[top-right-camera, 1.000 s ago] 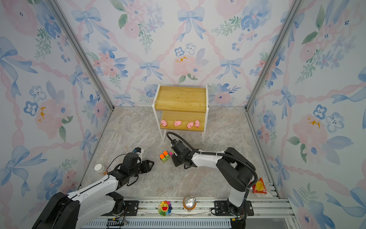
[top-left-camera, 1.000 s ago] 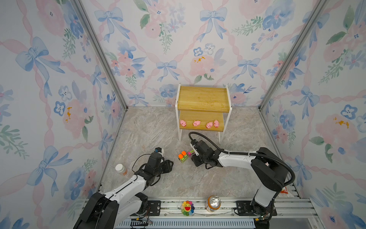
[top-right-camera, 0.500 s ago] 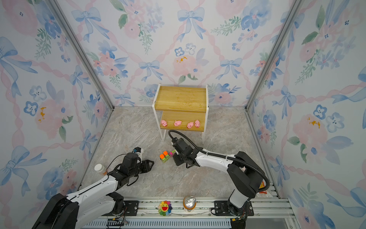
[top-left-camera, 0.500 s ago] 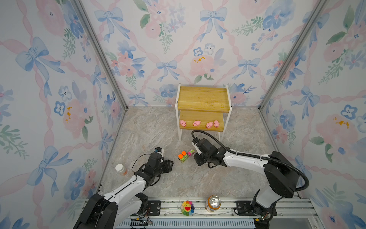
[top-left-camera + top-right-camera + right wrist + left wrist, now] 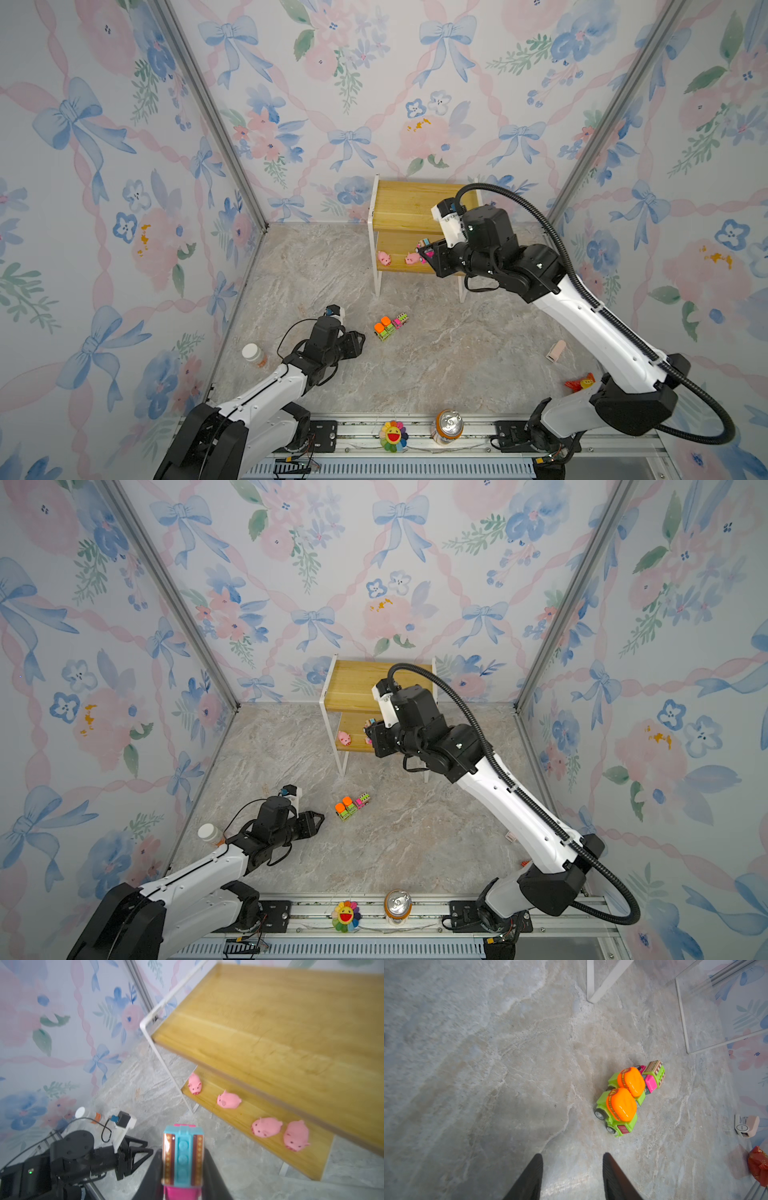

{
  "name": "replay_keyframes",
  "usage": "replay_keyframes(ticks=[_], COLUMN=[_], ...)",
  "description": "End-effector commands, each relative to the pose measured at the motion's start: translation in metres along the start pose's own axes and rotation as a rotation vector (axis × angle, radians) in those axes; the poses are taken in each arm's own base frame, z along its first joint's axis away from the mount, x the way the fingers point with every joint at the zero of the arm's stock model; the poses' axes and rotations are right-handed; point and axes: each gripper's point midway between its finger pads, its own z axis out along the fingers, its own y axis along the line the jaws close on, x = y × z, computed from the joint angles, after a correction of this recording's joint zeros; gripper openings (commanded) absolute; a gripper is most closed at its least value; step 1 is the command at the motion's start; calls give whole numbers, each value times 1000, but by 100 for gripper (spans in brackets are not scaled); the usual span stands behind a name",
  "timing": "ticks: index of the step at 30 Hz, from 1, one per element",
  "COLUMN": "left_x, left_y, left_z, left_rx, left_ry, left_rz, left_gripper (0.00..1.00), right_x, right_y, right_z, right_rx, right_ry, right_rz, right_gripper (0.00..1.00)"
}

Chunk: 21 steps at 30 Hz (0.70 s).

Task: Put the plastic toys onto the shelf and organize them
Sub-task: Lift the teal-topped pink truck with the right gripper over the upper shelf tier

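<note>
The left gripper (image 5: 572, 1157) hangs low over the marbled stone-look floor (image 5: 488, 1064), jaws apart and nothing between them. Just ahead of its fingertips, three toys sit in a tight cluster. Two are green trucks (image 5: 623, 1107) with glossy, rounded orange tops, touching side by side. Beyond them is a pink truck (image 5: 654, 1076) with a ribbed, striped top.

The right gripper (image 5: 182, 1169) is clamped on the flanks of a fourth truck (image 5: 182, 1147), which is pink below with a blue studded strip and brown patterned bands on top. Its nose sticks out past the fingertips. The shelf (image 5: 409, 203) stands right ahead of it.

Four pigs (image 5: 228, 1100), matte, plump and rounded, line the lower board (image 5: 239, 1118) ahead of and below the held toy. The top board (image 5: 270, 1022), smooth yellow wood inside a thin white frame, is bare.

The step looks like carrying this truck to the shelf, most likely to the free top board. To do it well, bring the truck level with its wheels down and set it well in from the edge. The wheels could roll on such smooth wood, so release only once they bear weight. Placing it toward one end would leave room for a row of the other three.
</note>
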Motion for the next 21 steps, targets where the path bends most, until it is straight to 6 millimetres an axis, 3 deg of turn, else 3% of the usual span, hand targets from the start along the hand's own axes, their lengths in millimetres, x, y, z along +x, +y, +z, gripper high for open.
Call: replay_keyframes(ticks=[1, 4, 7, 15, 21], left_x=[-7, -11, -14, -17, -17], left_y=[-9, -12, -15, -18, -16], left_z=[0, 0, 1, 1, 2], left_rx=[20, 21, 29, 35, 28], left_ry=[-3, -6, -7, -9, -7], left_rz=[34, 42, 48, 61, 64], left_gripper=[48, 48, 48, 47, 47], right_x=[-11, -37, -49, -56, -63], right_y=[-27, -48, -71, -114, -135], right_z=[-16, -20, -4, 38, 48], right_rx=[114, 200, 284, 430, 471], right_ry=[33, -21, -25, -29, -57], right_rz=[13, 41, 70, 116, 141], right_gripper=[18, 19, 18, 17, 17])
